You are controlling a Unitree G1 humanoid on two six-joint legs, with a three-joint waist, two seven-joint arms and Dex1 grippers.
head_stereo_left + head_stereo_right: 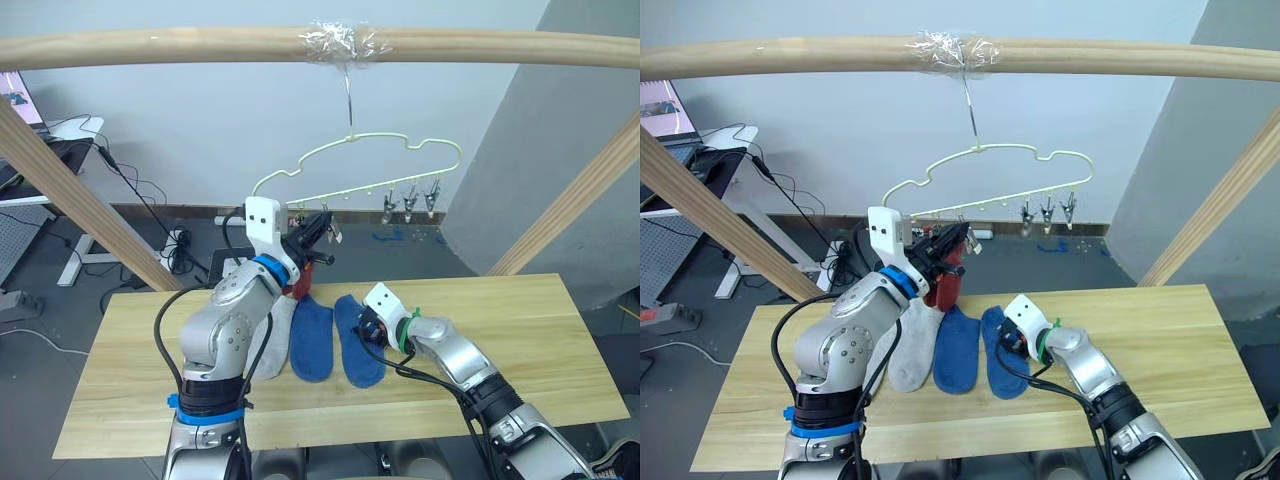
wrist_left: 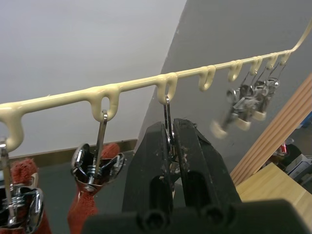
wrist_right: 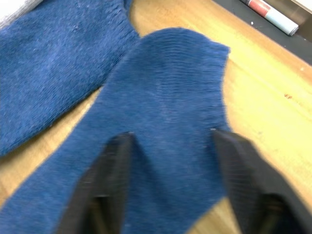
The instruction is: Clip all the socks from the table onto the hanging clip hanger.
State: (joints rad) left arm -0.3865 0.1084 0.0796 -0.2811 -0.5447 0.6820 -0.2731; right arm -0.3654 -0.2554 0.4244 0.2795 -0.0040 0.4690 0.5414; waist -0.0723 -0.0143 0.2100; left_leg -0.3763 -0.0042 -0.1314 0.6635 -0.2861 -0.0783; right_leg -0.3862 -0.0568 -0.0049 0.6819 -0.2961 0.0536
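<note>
A round beam [image 1: 200,45] crosses overhead, and two slanted beams [image 1: 70,185] flank the table [image 1: 530,330], closing both sides. The hanger [image 1: 400,165] hangs from the top beam. The left gripper [image 2: 170,146] crowds its left clips, beside red socks [image 2: 90,204]. Three clips [image 1: 410,205] at the hanger's right end hang in open air. The table's right half lies bare; blue socks [image 1: 312,340] and the right gripper [image 3: 170,146] occupy its middle.

Round wooden beam [image 1: 180,44] overhead, tape [image 1: 338,42] wrapped at mid-span; cables [image 1: 130,180] and power strip [image 1: 176,240] on floor behind.
</note>
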